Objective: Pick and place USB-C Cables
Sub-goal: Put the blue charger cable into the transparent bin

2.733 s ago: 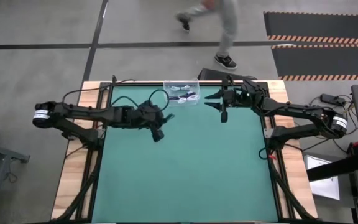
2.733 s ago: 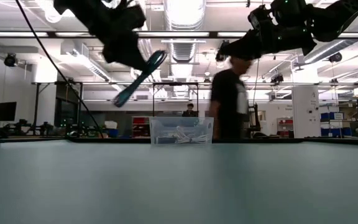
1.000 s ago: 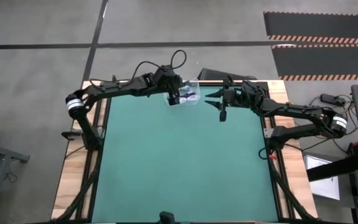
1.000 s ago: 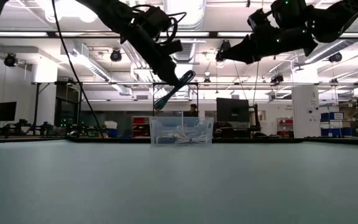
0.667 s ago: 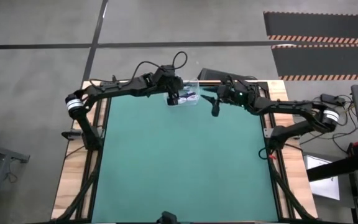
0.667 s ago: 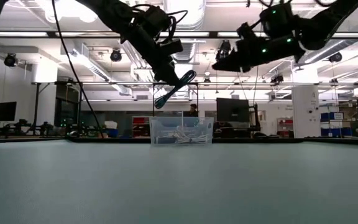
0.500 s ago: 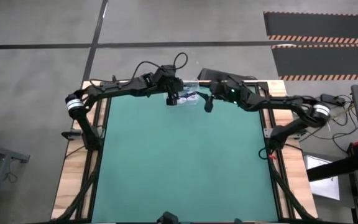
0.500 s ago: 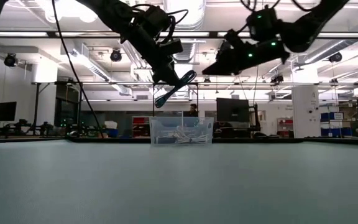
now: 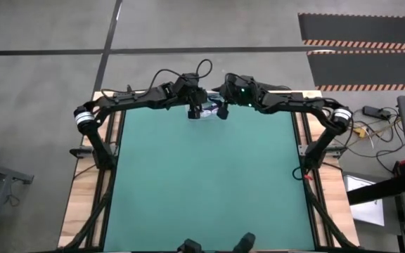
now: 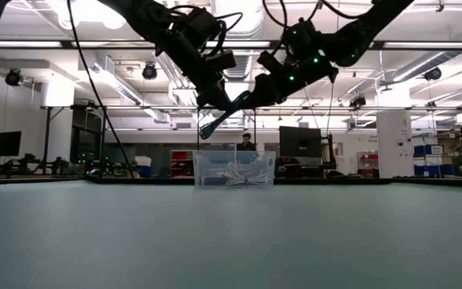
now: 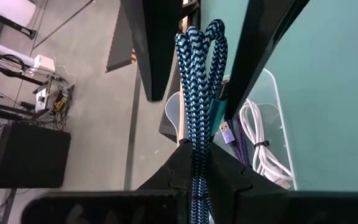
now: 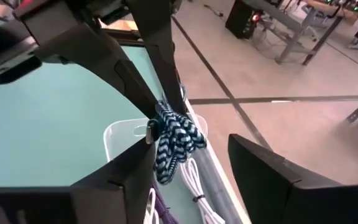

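While both arms reach to the far edge of the green-topped counter [image 9: 202, 183] in the high view, the left tool [image 9: 197, 110] and right tool [image 9: 221, 112] meet over a clear plastic bin [image 9: 214, 105]. Seen from the low view, the bundled teal braided USB-C cable [image 10: 223, 115] hangs tilted above that bin, pinched by the left tool, the right tool just beside its upper end. Through the left wrist view, the fingers [image 11: 157, 43] are clamped on the teal cable, with coiled white cables [image 11: 260, 146] below in the bin. From the right wrist view, the right tool's fingers [image 12: 278, 171] stand apart around the teal bundle.
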Controlling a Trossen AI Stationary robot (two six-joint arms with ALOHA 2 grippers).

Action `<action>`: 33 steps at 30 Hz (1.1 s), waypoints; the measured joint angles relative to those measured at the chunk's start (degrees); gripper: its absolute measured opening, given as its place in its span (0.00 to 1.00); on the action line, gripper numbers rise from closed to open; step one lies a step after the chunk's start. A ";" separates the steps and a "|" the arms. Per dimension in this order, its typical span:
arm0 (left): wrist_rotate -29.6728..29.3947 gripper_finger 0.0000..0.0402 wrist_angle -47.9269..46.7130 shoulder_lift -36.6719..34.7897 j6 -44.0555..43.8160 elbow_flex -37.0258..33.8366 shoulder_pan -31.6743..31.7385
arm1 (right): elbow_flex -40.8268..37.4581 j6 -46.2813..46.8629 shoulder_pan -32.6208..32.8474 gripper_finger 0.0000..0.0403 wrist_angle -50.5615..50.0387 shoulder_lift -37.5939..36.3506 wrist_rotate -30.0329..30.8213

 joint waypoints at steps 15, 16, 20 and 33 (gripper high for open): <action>-0.32 0.03 0.17 -0.11 1.09 -0.02 0.15 | 1.48 -2.91 0.00 0.06 -1.48 0.52 -1.69; -0.31 0.03 0.22 -0.11 1.11 -0.02 0.19 | 1.35 -2.99 -0.02 0.05 -1.53 0.46 -1.79; -0.28 0.03 0.26 -0.11 1.11 -0.02 0.24 | 1.22 -3.32 0.00 0.03 -1.52 0.36 -1.79; -0.48 0.19 0.55 -0.11 0.99 -0.11 0.26 | 1.19 -2.52 0.00 0.02 -1.14 0.24 -2.00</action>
